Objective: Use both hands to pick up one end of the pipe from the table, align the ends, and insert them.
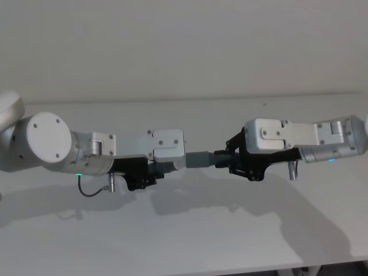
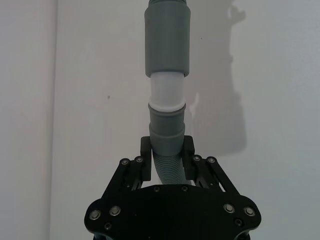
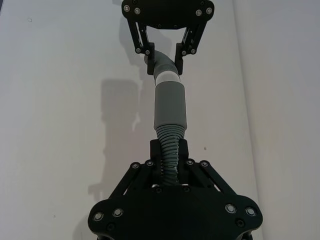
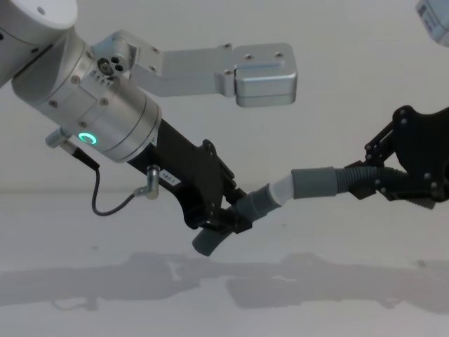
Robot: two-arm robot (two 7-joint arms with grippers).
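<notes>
Your table point(image 1: 190, 241) is plain matte white-grey (a few tiny dark specks near the far edge).

No readable text, brand, number or sign is found anywhere. A small white label point(image 4: 168, 178) is seen on the black body of the left gripper point(image 4: 223, 219) in the chest view, but its print is too small to be read. A green light ring point(image 4: 87, 137) is seen on the silver wrist, with no characters on it.
</notes>
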